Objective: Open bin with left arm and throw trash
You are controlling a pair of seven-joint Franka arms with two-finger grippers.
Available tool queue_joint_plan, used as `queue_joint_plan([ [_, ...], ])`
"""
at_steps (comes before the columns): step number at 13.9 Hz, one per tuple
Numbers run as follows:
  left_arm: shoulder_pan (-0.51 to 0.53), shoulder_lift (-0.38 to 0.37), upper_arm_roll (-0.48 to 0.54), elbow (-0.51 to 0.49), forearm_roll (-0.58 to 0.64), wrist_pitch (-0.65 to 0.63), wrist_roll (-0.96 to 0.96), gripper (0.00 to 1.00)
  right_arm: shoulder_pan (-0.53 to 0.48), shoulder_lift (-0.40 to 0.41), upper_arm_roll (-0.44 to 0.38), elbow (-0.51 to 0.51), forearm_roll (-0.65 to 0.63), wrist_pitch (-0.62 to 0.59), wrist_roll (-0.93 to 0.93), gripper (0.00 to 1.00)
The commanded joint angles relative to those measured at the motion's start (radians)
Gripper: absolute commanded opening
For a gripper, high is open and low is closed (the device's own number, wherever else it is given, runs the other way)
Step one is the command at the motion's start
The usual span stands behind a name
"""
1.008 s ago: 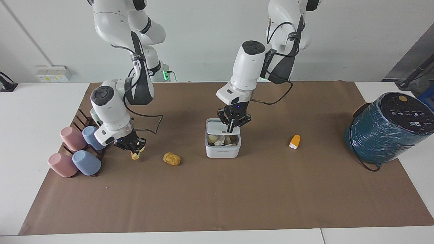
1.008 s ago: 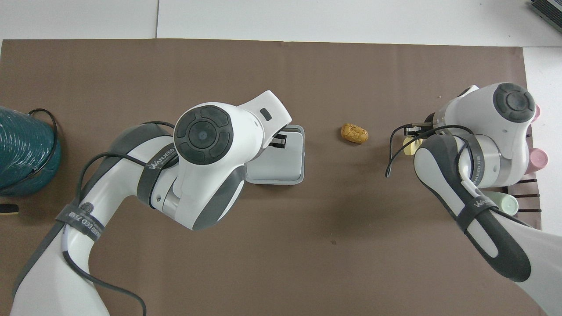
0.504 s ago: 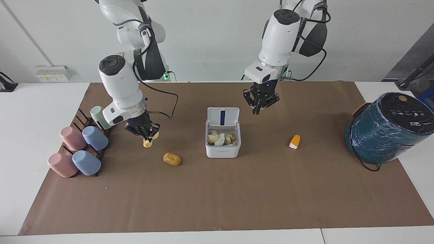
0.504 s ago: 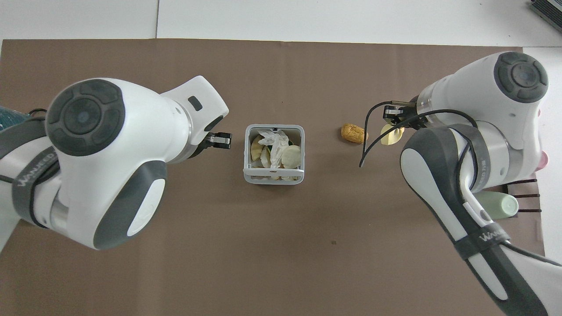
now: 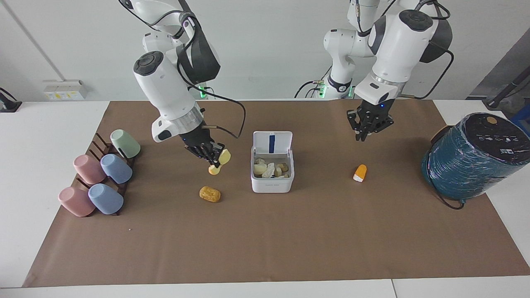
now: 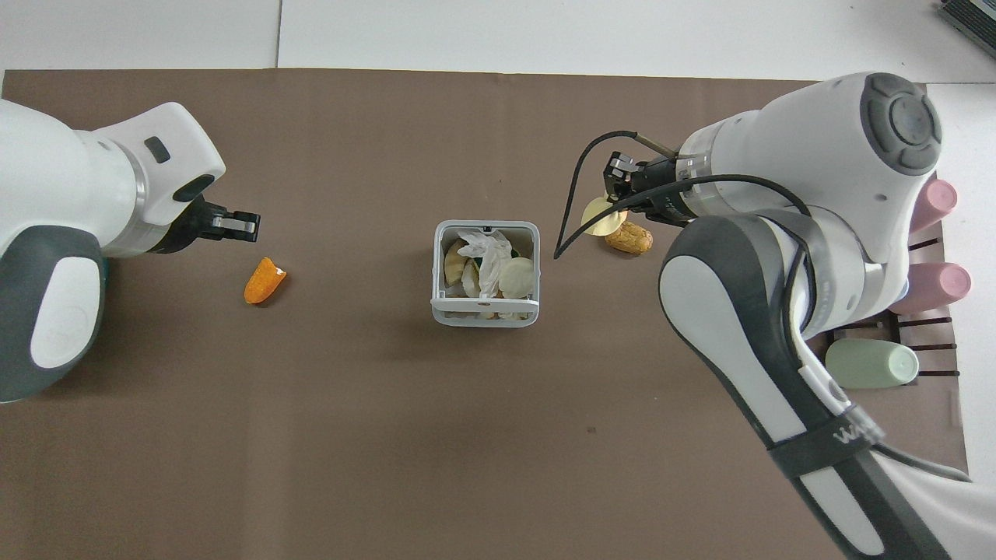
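Observation:
The white bin (image 5: 272, 185) (image 6: 438, 311) stands mid-mat with its lid (image 5: 272, 142) upright and open, scraps and crumpled paper inside. My right gripper (image 5: 216, 160) (image 6: 616, 173) is shut on a pale yellow wedge of trash (image 5: 225, 156) (image 6: 596, 219), held in the air beside the bin over the golden-brown nugget (image 5: 209, 193) (image 6: 630, 238). My left gripper (image 5: 366, 133) (image 6: 243, 225) hangs slightly open and holds nothing, raised over the mat close to the orange-and-white chunk (image 5: 360, 172) (image 6: 264, 280), toward the left arm's end.
A big teal wrapped cylinder (image 5: 472, 159) stands at the left arm's end of the brown mat (image 5: 265, 240). Several pastel cups (image 5: 101, 182) lie on a dark rack at the right arm's end.
The left gripper came off the lid, rose and swung toward the left arm's end; the lid now stands open. The right gripper lifted the yellow wedge off the mat toward the bin.

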Motion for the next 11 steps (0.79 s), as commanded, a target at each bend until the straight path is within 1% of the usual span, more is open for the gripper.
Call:
queue_joint_plan([
  [1, 0.052, -0.035, -0.012, -0.062, 0.008, 0.049, 0.033, 0.47, 0.067, 0.093, 0.001, 0.094, 0.017, 0.008, 0.147, 0.00],
  [2, 0.065, -0.038, -0.012, -0.076, 0.008, 0.055, 0.039, 0.76, 0.091, 0.105, 0.001, 0.103, 0.018, 0.008, 0.183, 0.00],
  [3, 0.076, -0.045, -0.012, -0.093, 0.008, 0.074, 0.054, 0.91, 0.105, 0.113, 0.001, 0.105, 0.020, 0.008, 0.203, 0.00],
  [5, 0.085, -0.039, -0.011, -0.102, 0.008, 0.114, 0.078, 0.92, 0.140, 0.134, 0.001, 0.104, 0.021, 0.022, 0.225, 0.00],
  [7, 0.111, -0.007, -0.011, -0.107, 0.008, 0.155, 0.087, 0.91, 0.154, 0.151, 0.001, 0.099, 0.021, 0.050, 0.226, 0.00],
  [11, 0.168, 0.085, -0.011, -0.174, 0.008, 0.348, 0.145, 0.91, 0.188, 0.177, 0.001, 0.084, 0.041, 0.062, 0.246, 0.00],
])
